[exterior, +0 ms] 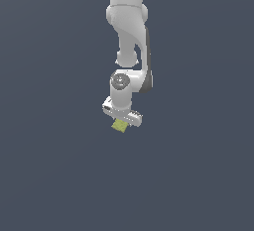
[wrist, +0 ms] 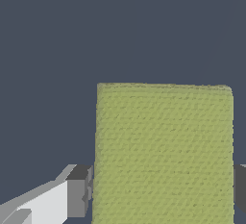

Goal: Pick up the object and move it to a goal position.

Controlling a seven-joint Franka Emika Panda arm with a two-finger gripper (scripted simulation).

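The object [exterior: 119, 125] is a small flat olive-yellow block that pokes out from under the white gripper [exterior: 122, 118] in the exterior view. In the wrist view the object [wrist: 163, 153] fills the space between the two dark fingertips. One fingertip [wrist: 79, 192] stands beside one side of it and the other fingertip [wrist: 240, 187] beside the opposite side. No real gap shows between either fingertip and the block, so the jaws grip it. The gripper [wrist: 163, 189] is low over the block.
The white arm [exterior: 130, 31] comes down from the top of the exterior view. The plain dark grey floor [exterior: 54, 165] lies all around. No other object and no goal marker show.
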